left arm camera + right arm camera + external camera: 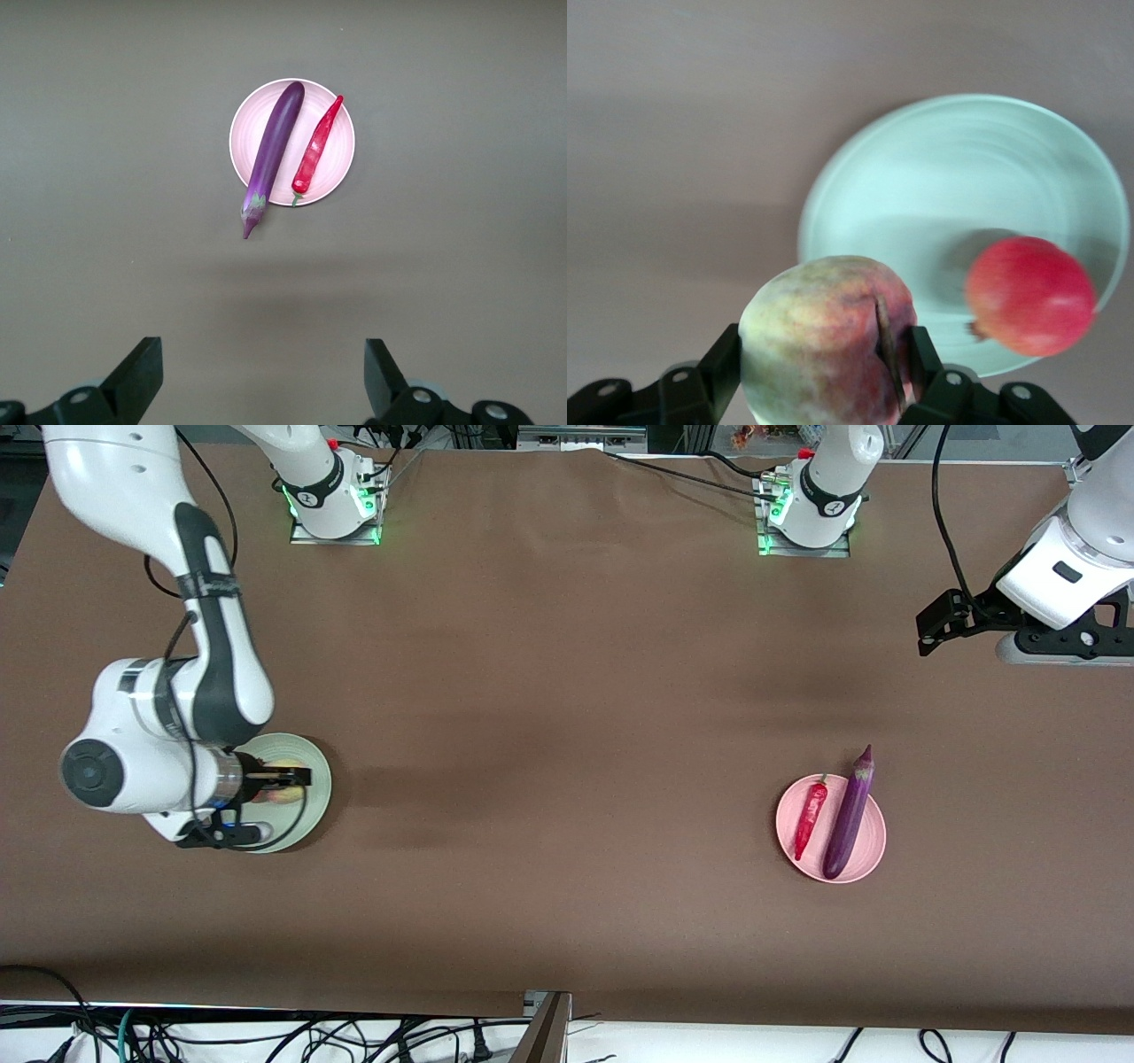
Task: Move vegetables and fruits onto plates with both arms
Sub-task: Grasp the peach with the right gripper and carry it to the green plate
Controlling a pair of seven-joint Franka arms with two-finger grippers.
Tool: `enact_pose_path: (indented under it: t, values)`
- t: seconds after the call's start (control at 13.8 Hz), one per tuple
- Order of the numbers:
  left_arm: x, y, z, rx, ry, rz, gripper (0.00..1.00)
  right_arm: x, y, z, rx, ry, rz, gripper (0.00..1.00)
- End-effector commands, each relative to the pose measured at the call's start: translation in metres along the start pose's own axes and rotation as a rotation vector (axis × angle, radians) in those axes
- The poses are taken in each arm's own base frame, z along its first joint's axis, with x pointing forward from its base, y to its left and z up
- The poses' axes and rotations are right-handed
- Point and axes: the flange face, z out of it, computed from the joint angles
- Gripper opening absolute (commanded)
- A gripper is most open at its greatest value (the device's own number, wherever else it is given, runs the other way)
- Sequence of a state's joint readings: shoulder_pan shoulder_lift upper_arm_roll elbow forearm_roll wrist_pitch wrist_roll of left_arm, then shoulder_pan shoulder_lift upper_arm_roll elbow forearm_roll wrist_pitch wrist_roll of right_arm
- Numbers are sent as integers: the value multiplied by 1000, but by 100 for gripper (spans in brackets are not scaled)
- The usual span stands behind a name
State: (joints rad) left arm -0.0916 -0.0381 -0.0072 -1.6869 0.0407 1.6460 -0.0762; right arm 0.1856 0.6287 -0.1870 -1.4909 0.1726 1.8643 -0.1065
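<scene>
My right gripper (288,778) is shut on the yellowish-pink peach (824,341) and holds it over the mint green plate (317,784). The right wrist view shows the peach between the fingers (726,359) above the plate's rim (921,177). The deep red fruit (1029,295) lies on that plate; the arm hides it in the front view. The purple eggplant (849,815) and the red chili (811,817) lie side by side on the pink plate (873,841). My left gripper (930,631) is open and empty, up over the table at the left arm's end, looking down on that plate (241,142).
The brown table cloth (567,735) spreads between the two plates. The arm bases (332,505) stand along the edge farthest from the front camera. Cables and a frame post (545,1027) lie along the nearest edge.
</scene>
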Motion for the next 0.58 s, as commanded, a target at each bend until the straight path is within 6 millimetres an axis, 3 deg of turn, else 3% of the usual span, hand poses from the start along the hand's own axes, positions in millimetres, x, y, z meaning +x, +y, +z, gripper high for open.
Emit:
enact_pose_path:
  t: [0.0, 0.36, 0.44, 0.51]
  values:
    - [5, 0, -6, -5, -7, -8, 100, 5, 35, 40, 90, -46, 15, 39]
    - [5, -2, -6, -5, -5, -7, 100, 18, 35, 84, 102, -41, 32, 42]
    - [5, -2, -6, -5, -5, -5, 100, 18, 34, 83, 102, -38, 35, 79]
    - [5, -2, -6, -5, -5, -4, 100, 19, 31, 74, 105, -31, 29, 100]
